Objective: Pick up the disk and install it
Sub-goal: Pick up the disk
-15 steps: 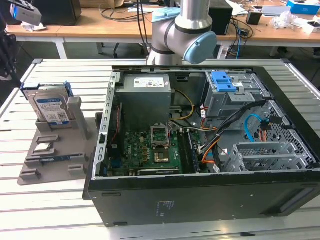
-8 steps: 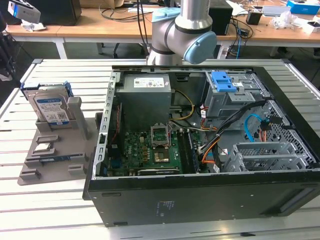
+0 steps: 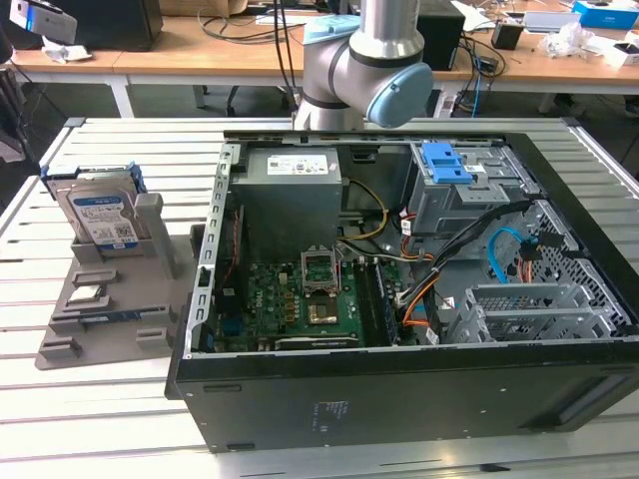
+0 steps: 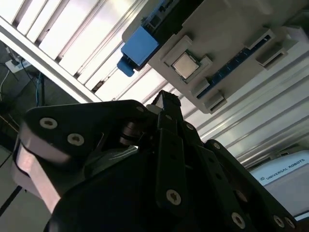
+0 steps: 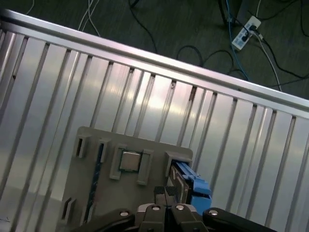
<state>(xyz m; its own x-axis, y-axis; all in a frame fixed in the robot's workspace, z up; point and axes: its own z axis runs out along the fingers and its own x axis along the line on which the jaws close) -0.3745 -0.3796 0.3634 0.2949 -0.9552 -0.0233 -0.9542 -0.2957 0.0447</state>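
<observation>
- The disk (image 3: 100, 215) stands upright on its edge in a slot of the grey stand (image 3: 110, 299), at the exterior view's left, with its blue-and-white label facing the camera.
- Blue rails run along the disk's edges. In both wrist views they show as a blue block at the rim of the stand (image 5: 96, 140).
- The stand lies on the slatted metal counter (image 3: 130, 150), just beside the open computer case (image 3: 399, 399) and apart from it.
- A small square chip (image 5: 129, 160) sits in a recess of the stand, near the disk.
- The arm (image 3: 364, 60) rises behind the case at the top of the exterior view.
- The claw (image 5: 165, 192) hangs over the stand and looks down on the chip and the disk. It touches neither.
- In the first wrist view the claw's two dark fingertips (image 5: 160, 193) lie pressed together with nothing between them, so the claw is narrow and holds nothing.
- In the second wrist view the claw (image 4: 166, 99) points toward the stand (image 4: 231, 43) from above.
- Inside the case a motherboard (image 3: 300, 294) lies flat, and a grey drive cage (image 3: 449, 195) with a blue tab sits at the far corner, well apart from the disk.
- Beyond the counter's edge, cables and a power strip (image 5: 244, 36) lie on the floor.
</observation>
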